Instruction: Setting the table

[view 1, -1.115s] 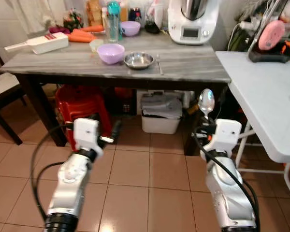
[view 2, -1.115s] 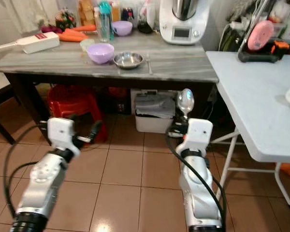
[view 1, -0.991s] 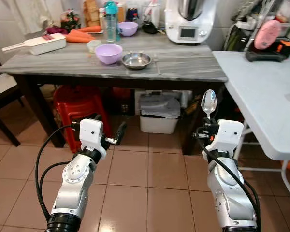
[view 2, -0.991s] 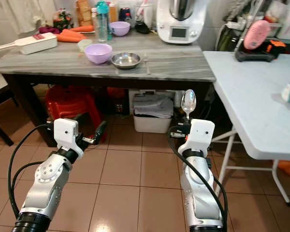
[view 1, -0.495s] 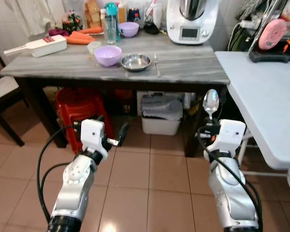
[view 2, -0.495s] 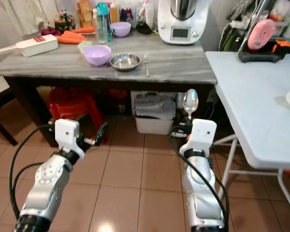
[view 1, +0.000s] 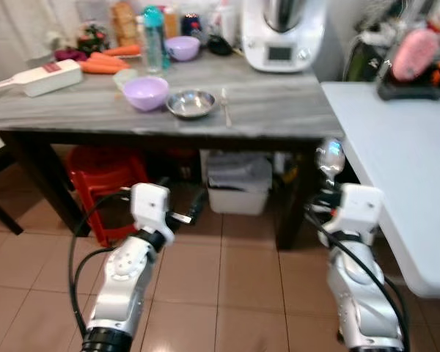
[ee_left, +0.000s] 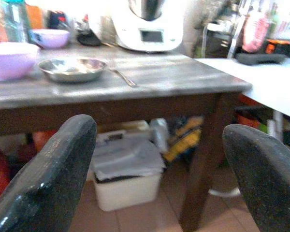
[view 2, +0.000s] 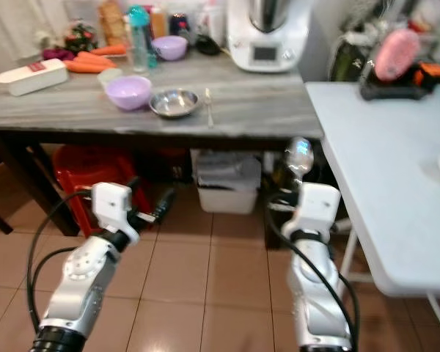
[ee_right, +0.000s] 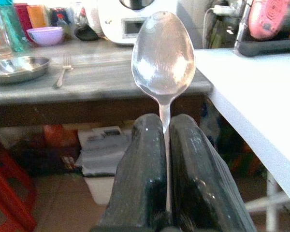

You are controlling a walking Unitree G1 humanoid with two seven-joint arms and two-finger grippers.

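The spoon (ee_right: 163, 58) points forward from the right gripper (ee_right: 165, 126), its handle clamped between the two black fingers and its bowl foremost, long axis nearly level. It is carried in front of the grey table (view 1: 279, 103) and above the height of its top. The place setting lies ahead of the spoon and to the robot's left: a steel bowl (view 1: 192, 103) with a fork (view 1: 226, 107) just beside it, the fork lying front to back. In my judgement the spoon will have to be moved forward over the table edge, handle toward the robot, before it can go down near the fork. The left arm is the nearer to that spot.

The left gripper (ee_left: 159, 159) is held before the table, a little above the height of its top, with its fingers wide apart and nothing between them.

Further left on the table sit a lilac bowl (view 1: 146, 92), carrots (view 1: 103, 63) and a white slicer (view 1: 35, 77); a white kitchen machine (view 1: 281, 33) stands at the back. Under the table are a red stool (view 1: 103, 183) and a white bin (view 1: 237, 192). A white folding table (view 1: 396, 154) adjoins on the robot's right. The floor is tiled. The head views are slightly blurred.
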